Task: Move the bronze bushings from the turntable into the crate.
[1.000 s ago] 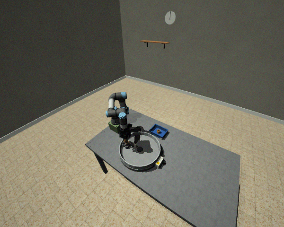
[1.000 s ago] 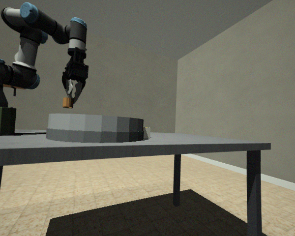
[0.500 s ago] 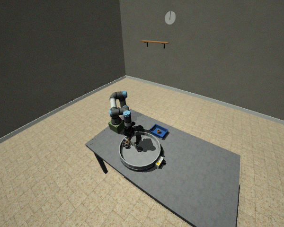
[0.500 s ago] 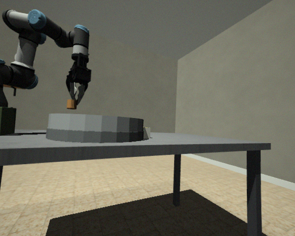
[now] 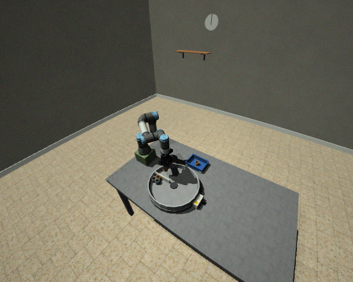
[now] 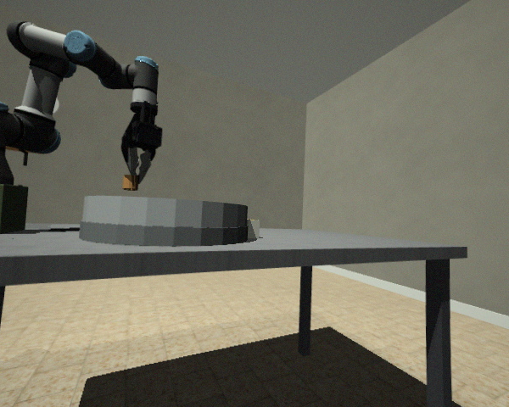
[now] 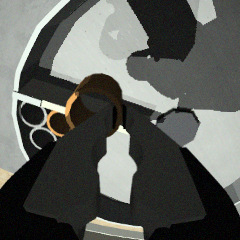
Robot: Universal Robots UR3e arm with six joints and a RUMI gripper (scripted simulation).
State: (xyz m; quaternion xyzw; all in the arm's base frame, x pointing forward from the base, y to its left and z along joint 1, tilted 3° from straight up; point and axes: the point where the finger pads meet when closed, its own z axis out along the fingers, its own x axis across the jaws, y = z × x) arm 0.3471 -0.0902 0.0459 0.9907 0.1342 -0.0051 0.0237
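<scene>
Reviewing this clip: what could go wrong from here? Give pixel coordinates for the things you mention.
The gripper [image 5: 165,169] [image 6: 137,178] [image 7: 120,105] pinches the held bronze bushing [image 5: 165,170] [image 6: 129,181] [image 7: 75,111] by one side of its wall, so it might swing or slip.

If carried too low, it could clip the turntable's rim [image 5: 198,178] [image 6: 167,205] [image 7: 24,65].

Released carelessly, it may land on the bushing [image 5: 197,163] already in the crate [image 5: 203,168].

Looks like a lab or workshop to me: a robot arm [image 5: 149,137] [image 6: 44,39] over a turntable [image 5: 174,208] [image 6: 160,220] on a plain grey surface [image 5: 246,206] [image 6: 333,254], bare walls, a clock [image 5: 211,22] at twelve.
</scene>
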